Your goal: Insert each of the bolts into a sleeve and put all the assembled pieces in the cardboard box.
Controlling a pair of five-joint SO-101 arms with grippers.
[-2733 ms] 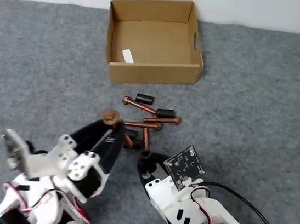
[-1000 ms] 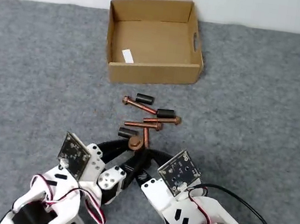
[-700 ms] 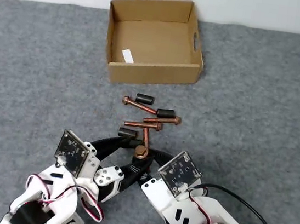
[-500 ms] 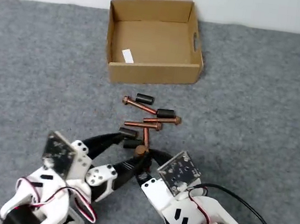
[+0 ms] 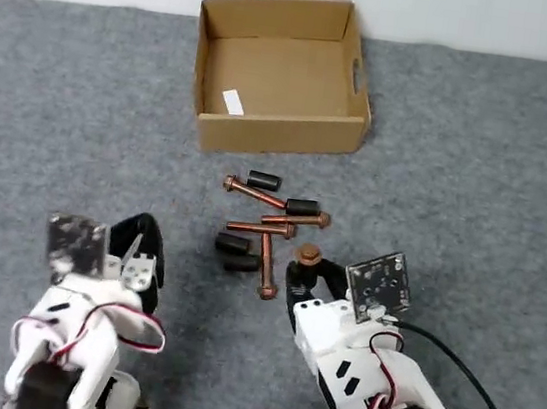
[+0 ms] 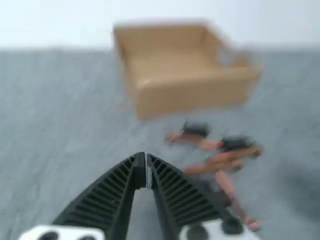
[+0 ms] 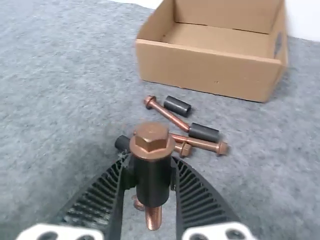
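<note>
My right gripper (image 7: 150, 164) is shut on a black sleeve (image 7: 151, 184) with a copper bolt (image 7: 152, 140) standing through it, head up, well above the carpet. From above, that assembled piece (image 5: 307, 257) sits right of the loose pile. The pile holds four copper bolts (image 5: 266, 262) and several black sleeves (image 5: 233, 243). The cardboard box (image 5: 273, 134) stands beyond the pile with no parts inside. My left gripper (image 5: 144, 233) is shut with nothing in it, left of the pile; its closed tips (image 6: 145, 161) point toward the box (image 6: 185, 95).
Grey carpet (image 5: 477, 191) covers the whole table, with open room on both sides of the box and pile. A white label (image 5: 232, 102) lies on the box floor. A black cable (image 5: 472, 382) trails from the right arm's base.
The left gripper carried a bolt into the sleeve held by the right gripper, let go, and pulled back to the left. The right gripper shifted slightly right with the assembled piece.
</note>
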